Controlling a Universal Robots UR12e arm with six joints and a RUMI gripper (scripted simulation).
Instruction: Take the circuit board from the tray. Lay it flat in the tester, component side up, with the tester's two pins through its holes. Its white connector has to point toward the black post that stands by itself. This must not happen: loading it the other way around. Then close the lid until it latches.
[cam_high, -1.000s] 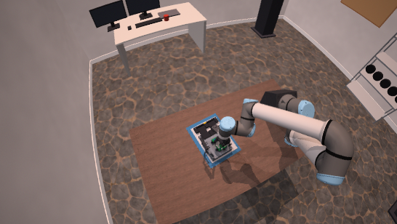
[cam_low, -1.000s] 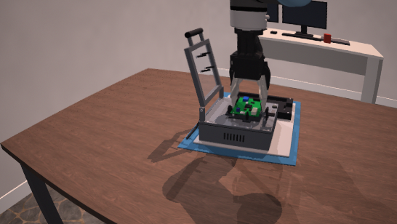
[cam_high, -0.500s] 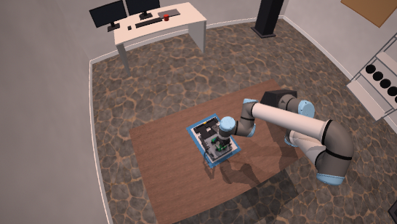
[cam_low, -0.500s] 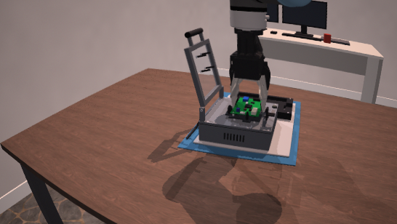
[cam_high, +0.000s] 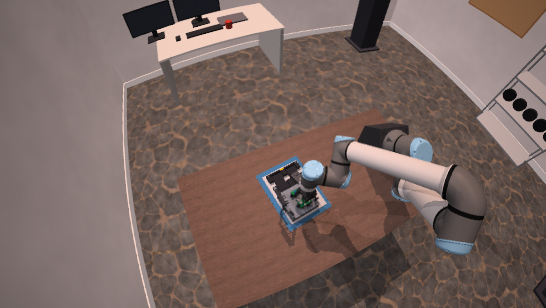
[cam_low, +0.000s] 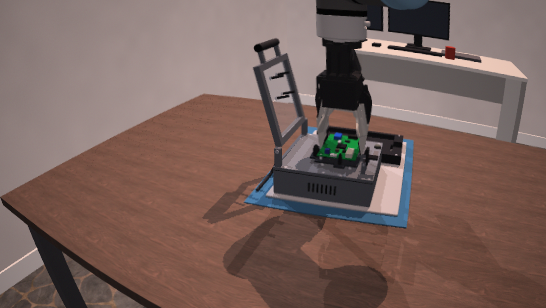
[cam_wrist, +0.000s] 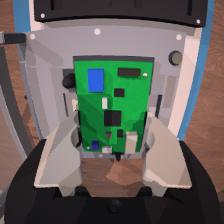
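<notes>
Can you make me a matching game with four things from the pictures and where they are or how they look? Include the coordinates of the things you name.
Things
1. Circuit board (cam_low: 344, 148) (cam_wrist: 95, 110)
2. Tester lid (cam_low: 268, 102)
3. Mug (cam_high: 228, 24) (cam_low: 450, 53)
4. Tester (cam_high: 295, 216) (cam_low: 300, 186) (cam_wrist: 135, 41)

Matches
A. Red, on the white desk (cam_high: 270, 25) (cam_low: 495, 65)
B. Gray box with slots in its side
C. Green, between the claw's (cam_low: 342, 140) (cam_wrist: 114, 130) fingers
D. Standing up, open

Right pairs: 1-C, 2-D, 3-A, 4-B
</notes>
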